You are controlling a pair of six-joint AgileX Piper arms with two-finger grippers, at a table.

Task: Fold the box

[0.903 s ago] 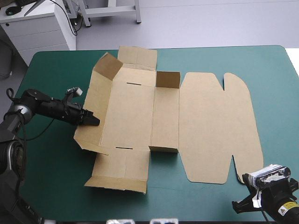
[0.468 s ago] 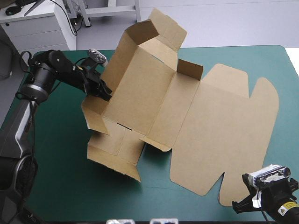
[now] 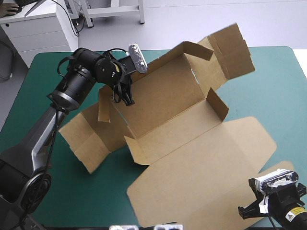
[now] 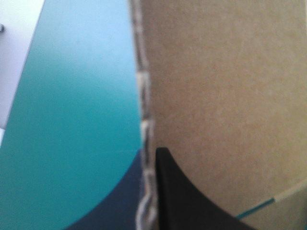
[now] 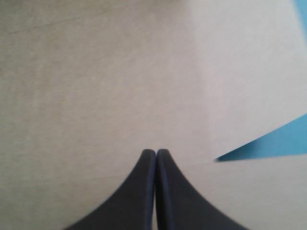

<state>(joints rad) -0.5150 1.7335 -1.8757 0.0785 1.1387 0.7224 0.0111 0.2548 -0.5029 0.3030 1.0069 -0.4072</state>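
Evidently wall-raising: left tool [image 3: 127,98] clamps the box [image 3: 168,100] by a side wall, tilted up off the desk [image 3: 268,72]; right tool [image 5: 156,152] pressed together (idle above the lid [image 3: 201,172]). Next, probably set down and tuck.

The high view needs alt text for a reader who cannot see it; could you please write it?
The left gripper grips a side wall of the brown box, holding it tilted up off the teal-green table. Its wide lid panel reaches toward the near right corner, by the right gripper.
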